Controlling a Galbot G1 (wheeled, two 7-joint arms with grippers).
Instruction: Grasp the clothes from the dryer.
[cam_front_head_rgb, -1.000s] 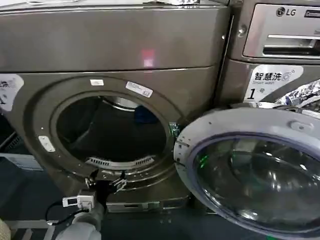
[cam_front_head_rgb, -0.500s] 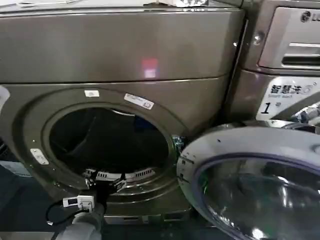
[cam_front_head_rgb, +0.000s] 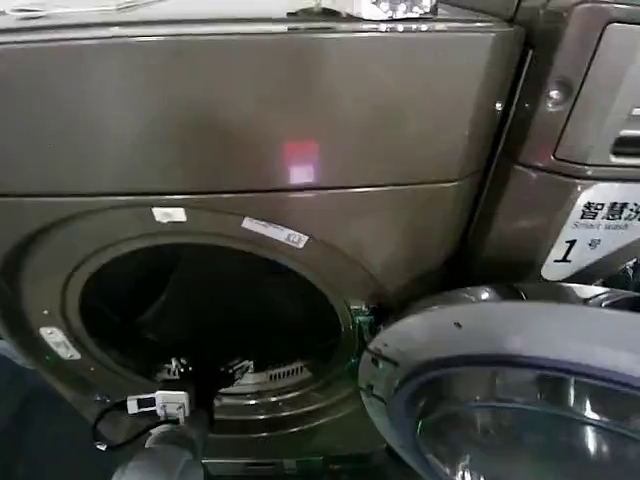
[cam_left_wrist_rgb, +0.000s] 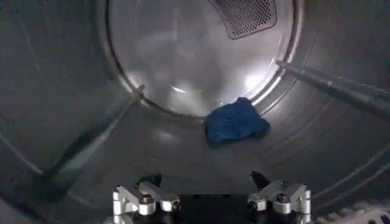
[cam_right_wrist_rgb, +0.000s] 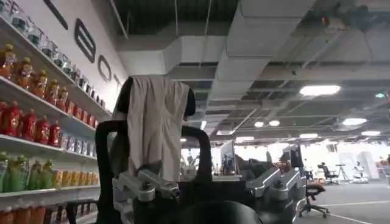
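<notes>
- The dryer (cam_front_head_rgb: 300, 110) fills the head view: a bronze-grey front-loader with a small red light (cam_front_head_rgb: 300, 160) on its plain top panel and a dark round drum mouth (cam_front_head_rgb: 210, 320) below.
- Its door (cam_front_head_rgb: 510, 390) hangs swung open at the robot's right, the glass porthole facing up and out.
- Beside it on the right stands a second machine (cam_front_head_rgb: 590, 130) with a white "1" sticker (cam_front_head_rgb: 590, 235).
- The left gripper (cam_front_head_rgb: 205, 375) sits at the lower rim of the drum mouth, reaching in over the lip, with its arm rising from below.
- In the left wrist view the left gripper (cam_left_wrist_rgb: 210, 198) is released: its two fingers (cam_left_wrist_rgb: 143, 198) stand wide apart with nothing between them.
- The clothes (cam_left_wrist_rgb: 234, 122), a small crumpled dark-blue piece, lie on the drum's curved wall near the rim of the rear plate, deeper inside than the gripper and well apart from it, ahead and slightly toward one finger's side.
- A drum baffle (cam_left_wrist_rgb: 335, 88) runs close to the clothes; another baffle (cam_left_wrist_rgb: 91, 146) lies on the opposite side.
- The right gripper (cam_right_wrist_rgb: 210, 185) is away from the dryer, aimed at a room with shelves of bottles (cam_right_wrist_rgb: 36, 115); its fingers stand apart, empty.
</notes>
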